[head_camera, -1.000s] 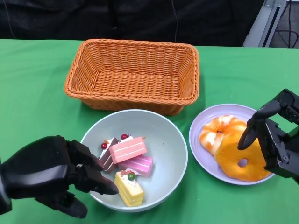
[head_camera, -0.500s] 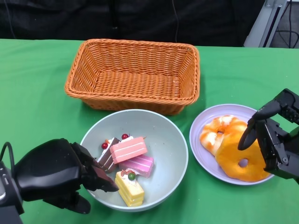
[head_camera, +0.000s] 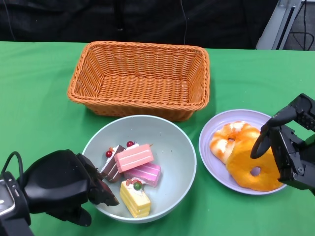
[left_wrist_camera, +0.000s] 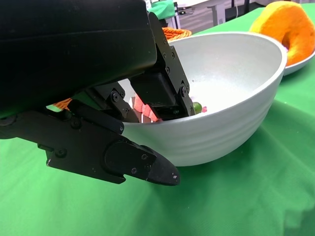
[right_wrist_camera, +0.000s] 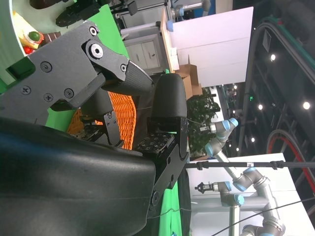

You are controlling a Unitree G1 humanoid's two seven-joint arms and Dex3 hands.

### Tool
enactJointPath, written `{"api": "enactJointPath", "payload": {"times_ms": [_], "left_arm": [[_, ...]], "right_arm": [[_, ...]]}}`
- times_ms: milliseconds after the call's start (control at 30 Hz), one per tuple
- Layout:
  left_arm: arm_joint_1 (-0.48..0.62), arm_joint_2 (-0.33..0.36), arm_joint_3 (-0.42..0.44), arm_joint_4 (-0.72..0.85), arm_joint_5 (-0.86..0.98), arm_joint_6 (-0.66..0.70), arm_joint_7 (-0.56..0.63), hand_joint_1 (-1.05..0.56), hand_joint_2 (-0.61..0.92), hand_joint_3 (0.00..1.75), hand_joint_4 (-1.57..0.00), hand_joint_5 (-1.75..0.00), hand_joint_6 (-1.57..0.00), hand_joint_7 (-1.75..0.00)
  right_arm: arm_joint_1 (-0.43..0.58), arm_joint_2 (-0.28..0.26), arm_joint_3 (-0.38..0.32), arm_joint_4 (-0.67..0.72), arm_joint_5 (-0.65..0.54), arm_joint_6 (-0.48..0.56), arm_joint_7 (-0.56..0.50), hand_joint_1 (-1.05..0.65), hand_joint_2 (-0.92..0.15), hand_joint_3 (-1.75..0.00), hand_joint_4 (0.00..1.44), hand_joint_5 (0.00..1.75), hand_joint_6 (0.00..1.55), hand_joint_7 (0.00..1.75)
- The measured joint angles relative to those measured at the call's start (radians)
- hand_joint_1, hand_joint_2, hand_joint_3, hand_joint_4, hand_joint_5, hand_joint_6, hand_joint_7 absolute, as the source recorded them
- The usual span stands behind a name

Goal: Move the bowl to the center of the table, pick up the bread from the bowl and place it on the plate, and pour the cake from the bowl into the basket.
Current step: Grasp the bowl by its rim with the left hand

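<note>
1. Green cloth covers the table (head_camera: 39, 98), and the bowl (head_camera: 170, 140) already sits about at its middle, just in front of the basket, so the first step looks done.
2. The wicker basket (head_camera: 140, 78) holds nothing visible; the pour is the step left, as I judge it.
3. The bowl's near-left rim is where the left hand (head_camera: 64, 187) is held open, with fingers inside the wall and a lower finger under the outside, as the left wrist view shows; the bowl rests flat on the cloth, not yet lifted.
4. The plate (head_camera: 216, 125) lies right of the bowl, well apart from the basket, and carries the bread (head_camera: 246, 164), two ring-shaped pieces overlapping; that step appears finished.
5. The right hand (head_camera: 288, 147) hovers at the plate's right edge, fingers nearly closed, gripping nothing.
6. The cake (head_camera: 133, 174) pieces remain in the bowl's left half.
</note>
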Motion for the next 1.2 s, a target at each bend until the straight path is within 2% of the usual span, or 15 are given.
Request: {"api": "enactJointPath", "payload": {"times_ms": [233, 500, 700, 900, 1167, 1200], "left_arm": [[-0.014, 0.001, -0.069, 0.022, 0.061, 0.069, 0.113, -0.47, 0.92, 0.06, -0.94, 0.00, -0.92, 0.00], [-0.052, -0.005, -0.157, 0.069, 0.099, 0.151, 0.220, -0.47, 0.92, 0.06, -0.96, -0.01, -0.93, 0.00], [-0.068, -0.021, -0.230, 0.091, 0.108, 0.178, 0.251, -0.46, 0.92, 0.05, -0.97, -0.01, -0.93, -0.01], [-0.086, -0.021, -0.267, 0.108, 0.104, 0.196, 0.258, -0.44, 0.92, 0.04, -0.98, -0.01, -0.94, -0.01], [-0.094, -0.022, -0.300, 0.154, 0.102, 0.182, 0.314, -0.34, 0.91, 0.01, -1.06, -0.03, -1.05, -0.04], [-0.097, -0.024, -0.304, 0.162, 0.100, 0.174, 0.324, -0.32, 0.90, 0.00, -1.11, -0.05, -1.11, -0.06]], "right_arm": [[0.003, 0.003, 0.000, -0.001, -0.002, -0.001, 0.000, -0.17, -0.47, -1.15, 0.73, 1.61, 0.68, 1.27], [0.017, 0.009, 0.001, -0.026, -0.001, 0.000, -0.003, -0.17, -0.50, -1.09, 0.72, 1.60, 0.67, 1.27], [0.019, 0.010, 0.000, -0.026, -0.001, -0.001, 0.000, -0.18, -0.50, -1.07, 0.72, 1.60, 0.66, 1.27], [0.020, 0.011, -0.001, -0.026, -0.001, -0.001, -0.002, -0.18, -0.53, -1.03, 0.72, 1.60, 0.67, 1.25], [0.022, 0.011, -0.002, -0.026, 0.001, -0.001, -0.002, -0.18, -0.55, -0.98, 0.71, 1.58, 0.66, 1.24], [0.022, 0.011, -0.002, -0.026, 0.002, -0.001, -0.002, -0.17, -0.55, -0.99, 0.71, 1.59, 0.67, 1.24]]}}
